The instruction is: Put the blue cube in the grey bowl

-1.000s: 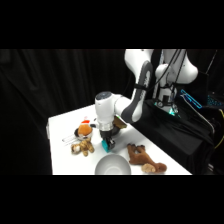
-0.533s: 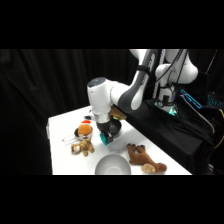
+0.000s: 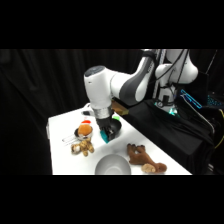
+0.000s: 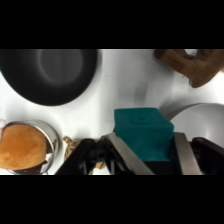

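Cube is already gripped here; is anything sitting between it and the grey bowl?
Nothing visible blocks the way. The end effector holds the blue cube above the table, and the grey bowl lies close by with bare table between. The brown plush toy lies beside the bowl, off that line.

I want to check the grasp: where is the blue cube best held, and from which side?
On two opposite flat side faces, coming from above. The blue cube has plain parallel faces, and the gripper already holds it that way, one finger against each side.
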You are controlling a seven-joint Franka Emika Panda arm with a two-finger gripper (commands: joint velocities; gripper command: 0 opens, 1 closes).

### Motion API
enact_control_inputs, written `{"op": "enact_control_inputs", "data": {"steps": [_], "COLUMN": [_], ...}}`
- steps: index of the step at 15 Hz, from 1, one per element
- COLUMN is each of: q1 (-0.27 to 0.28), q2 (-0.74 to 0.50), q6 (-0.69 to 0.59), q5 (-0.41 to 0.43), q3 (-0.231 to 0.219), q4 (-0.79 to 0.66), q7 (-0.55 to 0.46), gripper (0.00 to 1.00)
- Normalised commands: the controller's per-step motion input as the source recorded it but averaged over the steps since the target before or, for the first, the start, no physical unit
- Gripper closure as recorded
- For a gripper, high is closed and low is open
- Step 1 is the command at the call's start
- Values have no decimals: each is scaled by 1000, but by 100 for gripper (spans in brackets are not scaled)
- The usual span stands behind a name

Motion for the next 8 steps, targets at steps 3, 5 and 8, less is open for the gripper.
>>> {"op": "enact_control_inputs", "data": {"steps": [3, 5, 8], "q1": [82, 87, 86], "q2": [-143, -116, -61], "q6": [-22, 18, 63], "q5": [-16, 1, -10], "q3": [95, 83, 61], "q4": [-21, -17, 12], "q7": [130, 127, 122], "gripper": [73, 73, 73]}}
